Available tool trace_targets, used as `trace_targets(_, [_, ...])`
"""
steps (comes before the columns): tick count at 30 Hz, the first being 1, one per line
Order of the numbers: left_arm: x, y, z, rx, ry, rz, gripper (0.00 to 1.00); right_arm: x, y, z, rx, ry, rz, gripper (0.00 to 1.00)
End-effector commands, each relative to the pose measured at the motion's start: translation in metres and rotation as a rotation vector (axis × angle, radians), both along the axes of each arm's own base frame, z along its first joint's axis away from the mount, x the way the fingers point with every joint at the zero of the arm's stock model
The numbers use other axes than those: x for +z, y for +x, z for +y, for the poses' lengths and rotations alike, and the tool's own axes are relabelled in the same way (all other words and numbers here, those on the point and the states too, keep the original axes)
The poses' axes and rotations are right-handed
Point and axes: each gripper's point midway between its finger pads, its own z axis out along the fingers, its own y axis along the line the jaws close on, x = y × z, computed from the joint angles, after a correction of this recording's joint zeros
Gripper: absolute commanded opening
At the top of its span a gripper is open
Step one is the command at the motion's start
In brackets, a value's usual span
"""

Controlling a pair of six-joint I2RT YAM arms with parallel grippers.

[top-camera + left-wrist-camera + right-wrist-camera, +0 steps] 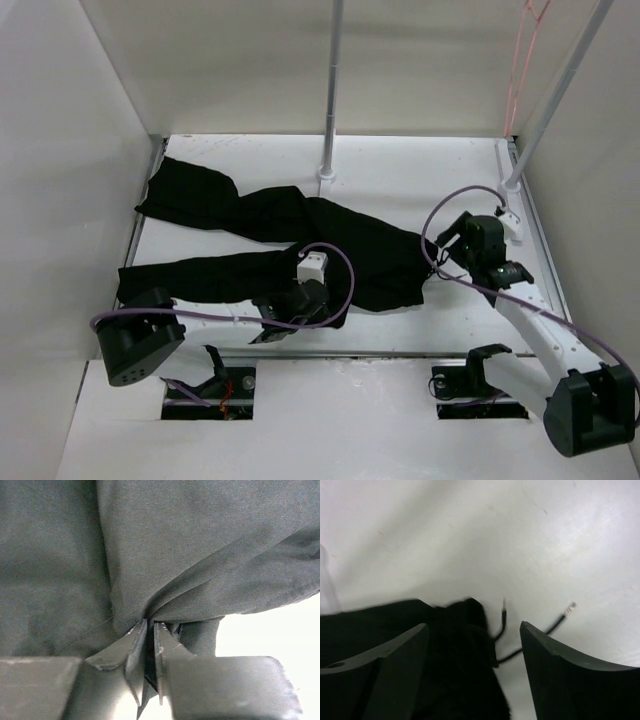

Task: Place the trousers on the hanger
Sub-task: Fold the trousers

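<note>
A: Zero progress onto the hanger (513, 80) as yet. The trousers (340, 245) lie on the bench (420, 170), sprawled at a slant, legs trailing toward the far left.

B: Hanger position?

A: Far right corner, hanging high beside the slanted pole (560, 90), well apart from the cloth. Nothing touches it.

B: Pincers?

A: Left pincer (150, 625) is clamped on a gathered fold of the trousers near the bench's near edge, with cloth puckering into its tips. Right pincer (474, 625) stands apart, fingers straddling the garment's right-hand end, likely the waist, where a drawcord (560, 617) spills onto the bench. It grips nothing.

B: Judgement?

A: Early stage, one hold only. Left to do: raise the cloth, bring it to the hanger, drape it over the bar.
</note>
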Motion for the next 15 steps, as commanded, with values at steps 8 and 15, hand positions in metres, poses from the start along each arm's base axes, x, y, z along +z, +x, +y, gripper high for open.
trace_targets(8, [0.066, 0.006, 0.000, 0.004, -0.077, -0.093, 0.56, 0.046, 0.020, 0.003, 0.015, -0.141, -0.127, 0.76])
trace_targets(15, [0.120, -0.017, -0.060, -0.163, -0.122, -0.204, 0.49, 0.022, 0.049, 0.024, 0.096, -0.013, -0.105, 0.48])
